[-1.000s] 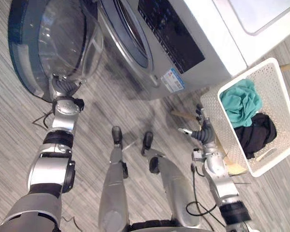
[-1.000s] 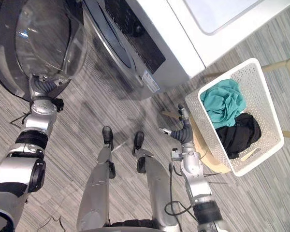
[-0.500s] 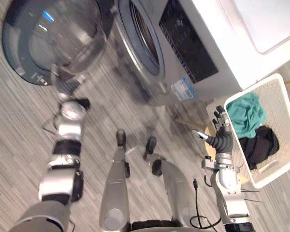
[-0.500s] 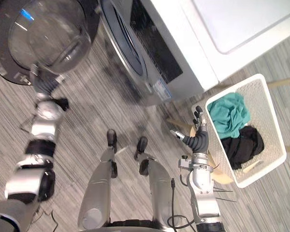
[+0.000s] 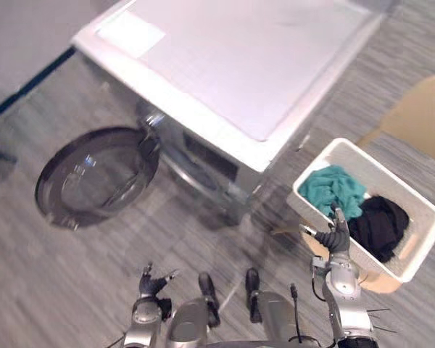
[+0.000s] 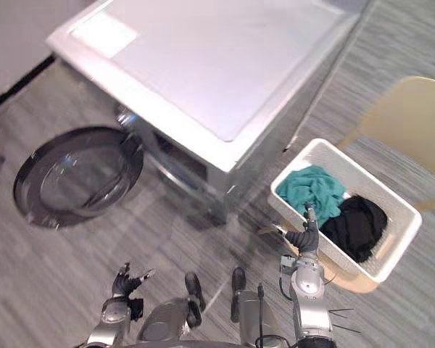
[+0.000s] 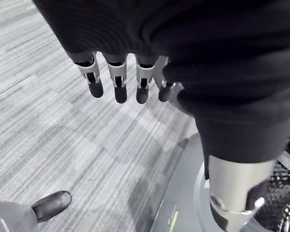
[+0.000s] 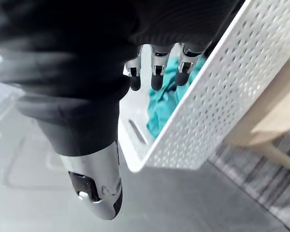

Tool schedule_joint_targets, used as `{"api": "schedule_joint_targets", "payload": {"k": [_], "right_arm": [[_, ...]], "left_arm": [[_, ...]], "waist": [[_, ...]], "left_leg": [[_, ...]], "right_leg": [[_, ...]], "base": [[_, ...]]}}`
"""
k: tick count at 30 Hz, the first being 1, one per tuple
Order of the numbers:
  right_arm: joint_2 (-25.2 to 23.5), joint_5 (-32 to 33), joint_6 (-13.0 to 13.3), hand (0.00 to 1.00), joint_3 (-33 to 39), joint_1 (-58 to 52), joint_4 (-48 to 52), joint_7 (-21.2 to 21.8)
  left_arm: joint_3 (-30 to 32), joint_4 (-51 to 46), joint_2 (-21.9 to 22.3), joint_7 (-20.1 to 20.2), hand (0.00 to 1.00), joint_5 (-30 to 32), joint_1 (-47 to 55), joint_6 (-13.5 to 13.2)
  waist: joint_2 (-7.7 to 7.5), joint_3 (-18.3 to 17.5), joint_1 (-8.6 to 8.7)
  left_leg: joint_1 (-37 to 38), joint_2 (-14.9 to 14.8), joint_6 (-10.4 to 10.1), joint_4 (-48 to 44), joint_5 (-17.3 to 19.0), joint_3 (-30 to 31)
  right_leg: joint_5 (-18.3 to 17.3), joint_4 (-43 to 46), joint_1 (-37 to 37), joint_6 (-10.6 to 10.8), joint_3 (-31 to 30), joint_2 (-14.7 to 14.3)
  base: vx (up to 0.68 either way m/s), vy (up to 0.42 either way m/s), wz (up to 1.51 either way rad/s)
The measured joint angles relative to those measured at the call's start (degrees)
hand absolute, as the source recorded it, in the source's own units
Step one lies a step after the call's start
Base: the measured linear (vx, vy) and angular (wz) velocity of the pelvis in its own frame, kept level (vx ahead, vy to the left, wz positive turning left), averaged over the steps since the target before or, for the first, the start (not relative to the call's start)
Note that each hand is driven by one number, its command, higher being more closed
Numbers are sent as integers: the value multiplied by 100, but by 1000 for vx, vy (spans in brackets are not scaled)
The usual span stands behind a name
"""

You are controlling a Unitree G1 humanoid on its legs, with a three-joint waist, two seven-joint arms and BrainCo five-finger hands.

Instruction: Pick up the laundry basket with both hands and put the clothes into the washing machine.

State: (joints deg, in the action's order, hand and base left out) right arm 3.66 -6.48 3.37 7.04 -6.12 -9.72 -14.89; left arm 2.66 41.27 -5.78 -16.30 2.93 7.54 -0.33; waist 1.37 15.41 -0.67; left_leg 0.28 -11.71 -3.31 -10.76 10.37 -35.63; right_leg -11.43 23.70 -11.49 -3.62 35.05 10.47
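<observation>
**Both hands open; the clothes lie in the laundry basket [image 5: 423, 243] beside the washing machine [image 5: 225, 80].**

Left eye view: the white basket holds 1 teal cloth [image 5: 333, 190] and 1 black cloth [image 5: 380, 225]. The right hand [image 5: 335, 235] is at its near wall, fingers straight, gripping nothing. The left hand [image 5: 154, 283] hangs low over the grey floor [image 5: 29, 275], and the round door [image 5: 94, 180] is wide open. Left wrist view: straight fingers [image 7: 117, 87] above the floor. Right wrist view: relaxed fingers [image 8: 154, 72] just over the basket's rim, teal cloth beyond.

Silver dark-tipped fingers [image 7: 117, 83], dark ribbed cover [image 7: 217, 63]
</observation>
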Motion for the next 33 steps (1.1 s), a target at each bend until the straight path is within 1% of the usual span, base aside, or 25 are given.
{"api": "schedule_joint_targets", "payload": {"k": [1, 2, 3, 4, 5, 6, 7, 8, 9, 10, 11, 12, 13, 14, 15, 16, 17, 19, 22, 23, 24, 26, 27, 30, 33], "right_arm": [[-3, -94, -2, 0, -2, -71, -22, -2], [10, -116, -3, 0, -4, -142, -22, -1], [78, -167, -31, 0, -12, -207, -68, 0], [114, -278, -52, 0, -22, -289, -68, -1], [135, -352, -62, 0, -20, -311, -68, -1], [169, -457, -97, 0, -11, -331, -64, -6], [220, -544, -118, 0, -21, -327, -59, -16], [305, -613, -130, 0, -47, -300, -55, -33], [389, -663, -141, 0, -43, -252, -55, -78], [438, -667, -146, 0, -41, -249, -56, -107], [523, -768, -150, 0, -44, -247, -57, -128], [590, -805, -151, 0, -82, -232, -66, -126], [636, -847, -151, 0, -124, -221, -70, -124], [761, -958, -150, 0, -197, -169, -99, -117], [838, -999, -151, 0, -229, -141, -128, -116], [1004, -1075, -145, 0, -296, -55, -186, -97], [1001, -1112, -153, 0, -355, 53, -286, -84], [1130, -1233, -140, 0, -460, 353, -357, 22], [1372, -1347, -114, 0, -878, 875, -863, 130], [1384, -1378, -111, 0, -976, 976, -1003, 149], [1381, -1453, -107, 0, -1174, 1219, -1304, 178], [1379, -1557, -109, 0, -1511, 1580, -1752, 269], [1380, -1623, -110, 0, -1673, 1828, -2003, 271], [1408, -1669, -150, 0, -1978, 2716, -2615, 269], [1608, -1668, -196, 0, -2190, 3456, -3120, 264]], "left_arm": [[-40, 68, -49, 15, 0, 7, 63, 1], [-42, 127, -66, 28, 0, 33, 69, 0], [-26, 248, -49, 91, 0, 89, 54, 2], [-22, 336, 6, 148, 0, 179, 53, 0], [-16, 385, 54, 171, 0, 203, 58, -1], [47, 396, 114, 226, 0, 209, 52, 0], [82, 402, 103, 254, 0, 216, 46, -5], [84, 417, 107, 251, 0, 231, 34, -15], [78, 403, 107, 252, 0, 235, 8, -45], [77, 403, 107, 251, 0, 235, -4, -54], [77, 403, 107, 246, 0, 235, -6, -80], [78, 405, 101, 243, 0, 236, -6, -88], [87, 401, 129, 224, 0, 216, -7, -39], [169, 445, 78, 232, 0, 250, 9, -3], [153, 463, 77, 239, 0, 258, 50, -7], [108, 534, 115, 250, 0, 275, 95, -10], [66, 574, 97, 259, 0, 282, 69, -7], [-59, 664, -149, 261, 0, 307, 25, -45], [-79, 878, -159, 264, 0, 406, 43, -50], [-78, 915, -164, 263, 0, 429, 46, -48], [-82, 973, -166, 263, 0, 446, 45, -52], [-83, 1016, -161, 254, 0, 446, 42, -75], [-81, 1012, -155, 244, 0, 445, 12, -103], [-65, 990, -153, 209, 0, 437, -140, -165], [-38, 979, -150, 110, 0, 408, -474, -198]], "waist": [[-108, -133, 14], [-160, -187, 26], [-75, -222, 43], [-65, -239, 71], [-53, -233, 88], [-19, -238, 144], [31, -240, 147], [38, -236, 131], [-7, -213, 134], [-5, -215, 131], [-42, -192, 118], [-44, -189, 84], [-39, -192, 76], [-10, -186, 51], [50, -207, 3], [280, -245, -34], [196, -220, -21], [-86, -169, -23], [-97, -168, -70], [-98, -167, -88], [-92, -163, -185], [-79, -102, -261], [-78, 20, -349], [4, 462, -364], [107, 966, -534]], "left_leg": [[51, -133, -140, -316, 220, -204], [50, -231, -210, -561, 346, -279], [54, -628, -271, -1088, 513, -384], [-25, -939, -233, -1771, 518, -342], [-94, -1144, -143, -2203, 465, -268], [-256, -1434, 122, -2893, 324, -58], [-475, -1670, 519, -3553, 52, 239], [-820, -1719, 536, -4230, -162, 772], [-1082, -1551, 470, -4570, -115, 1184], [-1176, -1417, 392, -4583, -64, 1351], [-1285, -1115, 259, -4369, 43, 1652], [-1313, -828, 209, -3895, 162, 1876], [-1341, -665, 179, -3550, 185, 1993], [-1377, -296, 73, -2416, 156, 2201], [-1353, -182, -61, -1825, -45, 2290], [-1363, -104, -59, -1081, -493, 2445], [-1344, -3, -42, -1021, -516, 2437], [-1230, 401, 133, -442, -761, 2442], [-1094, 647, 265, -124, -857, 2438], [-1073, 680, 272, -80, -868, 2440], [-1044, 702, 289, -18, -881, 2436], [-1047, 691, 312, 37, -916, 2461], [-1076, 696, 325, 45, -942, 2459], [-1484, 706, 348, -14, -1065, 2562], [-1901, 714, 368, -233, -1080, 2691]], "right_leg": [[86, -118, 128, 169, 67, 109], [125, -226, 171, 366, -52, 121], [-5, -239, 222, 335, -197, -141], [-128, -236, 269, 308, -388, -341], [-136, -245, 337, 240, -451, -423], [-114, -275, 443, 124, -570, -584], [-136, -336, 560, 64, -686, -721], [-136, -384, 667, 12, -899, -774], [-133, -435, 740, 12, -1124, -746], [-128, -490, 792, 21, -1218, -725], [-102, -603, 943, 64, -1412, -692], [-81, -689, 1072, 100, -1581, -633], [-54, -747, 1145, 145, -1650, -606], [25, -874, 1239, 276, -1782, -572], [51, -912, 1243, 329, -1825, -602], [89, -996, 1262, 448, -1902, -761], [114, -1052, 1266, 507, -1935, -687], [242, -1244, 1231, 707, -1913, -349], [362, -1297, 1270, 842, -1940, -153], [377, -1299, 1276, 855, -1947, -126], [446, -1314, 1275, 864, -1961, -113], [579, -1365, 1275, 889, -1960, -139], [614, -1356, 1222, 881, -1966, -139], [690, -1273, 869, 882, -1942, -137], [681, -1172, 570, 884, -1925, -132]], "base": [[103, -86, -126], [165, -155, -107], [220, -185, -95], [233, -200, -97], [233, -226, -83], [179, -193, -73], [211, -179, -98], [219, -83, -110], [218, -44, -99], [275, 6, -85], [274, 56, -77], [274, 84, -74], [227, 131, -70], [212, 162, -52], [252, 214, -57], [160, 151, -26], [180, 180, 2], [158, 165, 37], [93, 141, 23], [53, 121, 10], [30, 87, 5], [7, 65, 2], [-44, 58, 3], [-109, 72, 11], [-150, 65, 10]]}}
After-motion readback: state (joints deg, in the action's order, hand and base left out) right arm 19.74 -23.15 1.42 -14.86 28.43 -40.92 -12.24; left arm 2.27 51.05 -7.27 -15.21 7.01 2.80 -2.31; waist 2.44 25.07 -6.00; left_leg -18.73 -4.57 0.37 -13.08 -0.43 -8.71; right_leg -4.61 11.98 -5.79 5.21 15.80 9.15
